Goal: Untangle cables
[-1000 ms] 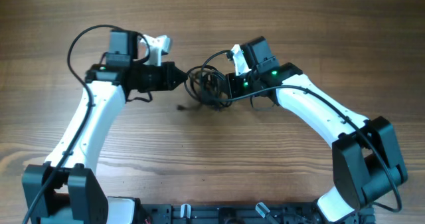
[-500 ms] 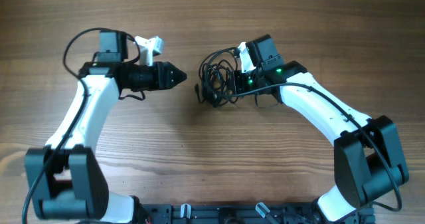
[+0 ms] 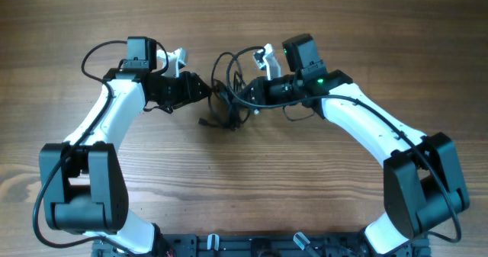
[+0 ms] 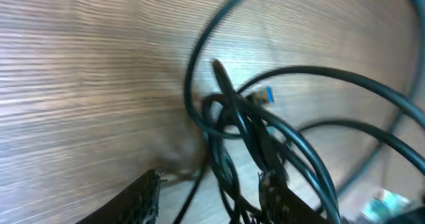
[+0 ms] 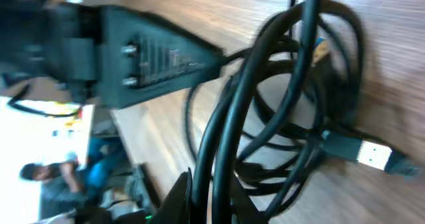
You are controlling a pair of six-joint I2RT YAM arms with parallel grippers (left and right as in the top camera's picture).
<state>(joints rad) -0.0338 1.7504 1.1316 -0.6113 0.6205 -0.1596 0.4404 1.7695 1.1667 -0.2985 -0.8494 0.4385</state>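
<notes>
The cables form a black tangled bundle between my two grippers at the middle of the wooden table. My left gripper is at the bundle's left side. In the left wrist view it is open, with a few strands running between the fingers and a blue-tipped plug beyond. My right gripper is at the bundle's right side. In the right wrist view it is shut on two strands of the cables, and a silver plug lies at the right.
A loose plug end hangs above the table just below the bundle. The arms' black base rail runs along the near edge. The left gripper's black body shows in the right wrist view.
My left gripper opened and moved down by the bundle. The right gripper kept its hold, and the bundle shifted and loosened.
</notes>
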